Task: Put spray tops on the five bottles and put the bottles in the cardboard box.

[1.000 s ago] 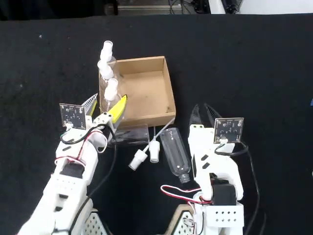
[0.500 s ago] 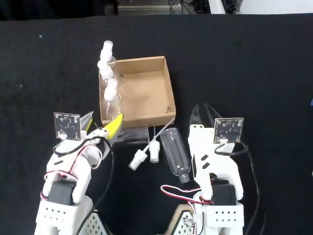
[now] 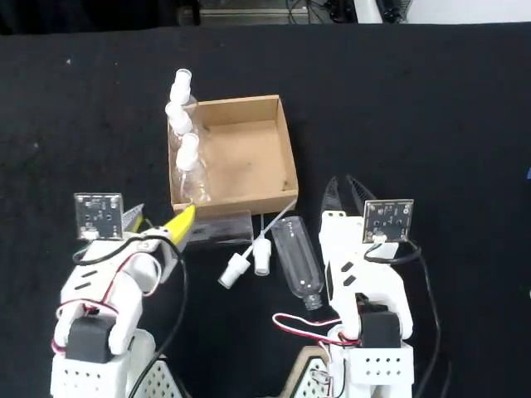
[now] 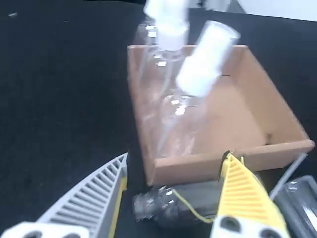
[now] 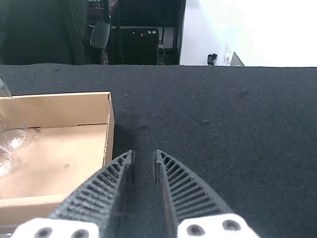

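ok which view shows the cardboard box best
The high view: the cardboard box is seen whole from above, all four walls and the floor, with capped bottles standing along one wall. The left wrist view shows its near wall and inside from low down. The right wrist view catches one corner.

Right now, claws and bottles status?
Left claw open, empty; right claw barely open, empty. Three capped clear bottles in brown cardboard box. Two uncapped bottles, two white spray tops outside.

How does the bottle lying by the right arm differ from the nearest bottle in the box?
The boxed bottle wears a white spray top; the lying bottle has an open neck. The lying bottle lies flat outside the cardboard box; the boxed bottle sits inside against a wall. Both are clear.
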Motion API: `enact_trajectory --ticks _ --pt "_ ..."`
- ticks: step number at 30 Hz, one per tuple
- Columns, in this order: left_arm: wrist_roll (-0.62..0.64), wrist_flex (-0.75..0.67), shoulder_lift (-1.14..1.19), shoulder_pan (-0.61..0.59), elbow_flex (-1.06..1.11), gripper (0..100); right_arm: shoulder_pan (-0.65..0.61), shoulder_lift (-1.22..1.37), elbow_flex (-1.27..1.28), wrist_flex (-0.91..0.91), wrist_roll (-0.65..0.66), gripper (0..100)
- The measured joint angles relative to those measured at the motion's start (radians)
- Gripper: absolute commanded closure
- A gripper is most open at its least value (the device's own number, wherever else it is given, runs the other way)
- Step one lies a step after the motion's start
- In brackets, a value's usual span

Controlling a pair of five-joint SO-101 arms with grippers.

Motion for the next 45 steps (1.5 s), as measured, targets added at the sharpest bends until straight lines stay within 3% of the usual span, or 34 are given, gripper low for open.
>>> enact_trajectory --ticks 8,15,19,26,31,39,45 --pt "0.0 0.11 -0.002 -0.204 -0.006 72 0.0 0.0 0.0 0.0 0.0 94.9" --pt "0.0 0.106 -0.008 -0.304 0.072 72 0.0 0.0 0.0 0.0 0.0 94.9" --pt "0.043 0.011 -0.002 -0.388 0.195 72 0.0 0.0 0.0 0.0 0.0 94.9" --pt "0.16 -0.054 -0.003 -0.393 0.261 72 0.002 0.0 -0.006 0.063 0.0 94.9" --pt "0.232 -0.123 -0.003 -0.48 0.265 72 0.002 0.0 -0.006 0.075 0.0 94.9" --pt "0.35 -0.127 -0.003 -0.552 0.267 72 -0.078 0.0 -0.061 0.155 0.124 94.9" --pt "0.365 -0.127 -0.003 -0.56 0.267 72 -0.081 0.0 -0.232 0.299 0.21 94.9"
